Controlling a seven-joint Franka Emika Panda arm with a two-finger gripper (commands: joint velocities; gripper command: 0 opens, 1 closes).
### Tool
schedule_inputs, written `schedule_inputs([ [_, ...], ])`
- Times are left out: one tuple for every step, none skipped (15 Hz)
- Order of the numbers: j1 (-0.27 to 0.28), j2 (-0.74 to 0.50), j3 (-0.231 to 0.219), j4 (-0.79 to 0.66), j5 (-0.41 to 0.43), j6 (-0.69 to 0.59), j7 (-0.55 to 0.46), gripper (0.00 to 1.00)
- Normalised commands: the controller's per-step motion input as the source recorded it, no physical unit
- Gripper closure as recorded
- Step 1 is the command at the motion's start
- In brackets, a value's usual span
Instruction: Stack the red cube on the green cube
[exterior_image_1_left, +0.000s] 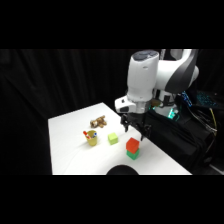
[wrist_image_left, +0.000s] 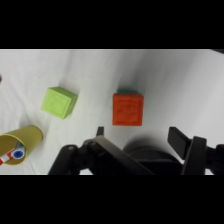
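The red cube (exterior_image_1_left: 132, 145) sits on the green cube (exterior_image_1_left: 132, 155) near the surface's (exterior_image_1_left: 70, 125) right edge; the stack looks done. The tool (exterior_image_1_left: 134, 125) hangs released above, grasping nothing.

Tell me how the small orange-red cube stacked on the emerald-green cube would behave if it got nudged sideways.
The small orange-red cube has flat faces, so it would probably slide rather than roll. It sits on the emerald-green cube, a base no wider than itself, so a firm push could likely tip it off. It looks rigid and probably light.
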Motion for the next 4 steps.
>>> schedule_inputs([
  [-0.038,-0.20,0.003,0.09,0.005,-0.23,0.06,0.00],
  [-0.043,-0.20,0.000,0.11,0.008,-0.24,0.06,0.00],
  [-0.047,-0.20,-0.002,0.12,0.025,-0.24,0.05,0.00],
  [-0.049,-0.18,-0.002,0.13,0.059,-0.24,0.04,0.00],
])
